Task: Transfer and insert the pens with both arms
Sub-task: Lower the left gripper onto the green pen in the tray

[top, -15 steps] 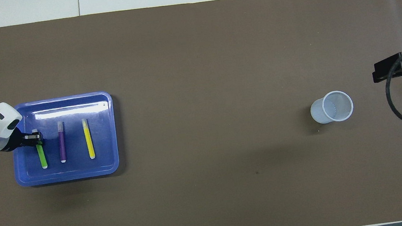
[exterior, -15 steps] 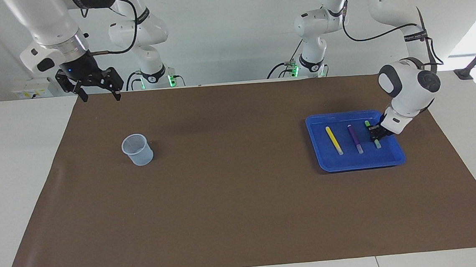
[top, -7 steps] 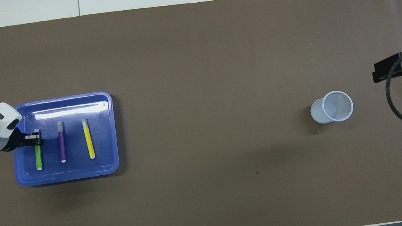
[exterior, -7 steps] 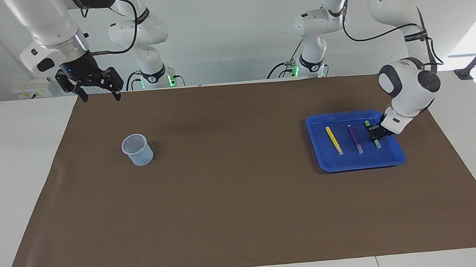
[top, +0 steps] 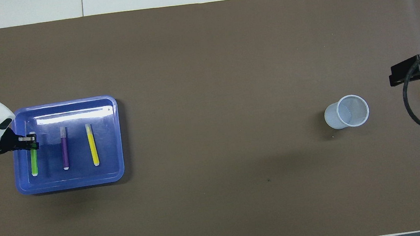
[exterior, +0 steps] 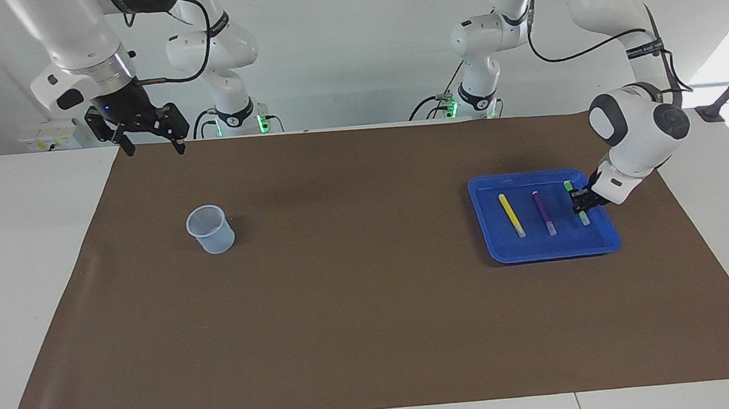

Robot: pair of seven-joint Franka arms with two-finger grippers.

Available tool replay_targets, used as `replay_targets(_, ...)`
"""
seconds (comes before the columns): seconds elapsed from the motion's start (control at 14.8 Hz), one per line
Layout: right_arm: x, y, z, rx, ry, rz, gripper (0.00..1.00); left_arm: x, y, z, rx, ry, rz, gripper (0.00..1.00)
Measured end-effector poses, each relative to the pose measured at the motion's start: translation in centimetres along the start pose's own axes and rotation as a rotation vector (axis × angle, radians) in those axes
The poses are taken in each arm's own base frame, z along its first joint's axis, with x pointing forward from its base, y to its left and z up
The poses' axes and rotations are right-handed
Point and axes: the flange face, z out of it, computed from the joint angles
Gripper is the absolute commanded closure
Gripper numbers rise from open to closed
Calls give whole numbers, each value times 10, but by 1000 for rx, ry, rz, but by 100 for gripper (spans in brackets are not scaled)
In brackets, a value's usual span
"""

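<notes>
The right tool (exterior: 150,146) hangs wide open and empty over the desk's (exterior: 373,332) robot-side edge. The left tool (exterior: 580,203) is closed on the green pen (exterior: 577,202) in the blue tray (exterior: 551,252), beside 2 others: purple pen (exterior: 544,212), yellow pen (exterior: 511,215).

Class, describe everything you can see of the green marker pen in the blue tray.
The slim green marker pen has a bright green barrel and a pale whitish end. It sits over the shallow blue plastic tray, at the side toward the left arm's end, parallel to the purple marker pen. The left gripper is clamped across the end farther from the robots.
</notes>
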Motion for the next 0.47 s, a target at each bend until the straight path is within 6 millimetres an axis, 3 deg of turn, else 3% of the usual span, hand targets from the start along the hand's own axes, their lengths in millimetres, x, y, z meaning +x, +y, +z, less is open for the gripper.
replay_targets(0.27,0,0,0,0,-3,-1,0,6,10,-34,-8,-42,-66,100)
replay_targets(0.47,0,-1,1,0,-4,-1,0,14,55,-63,-23,-48,-174,100)
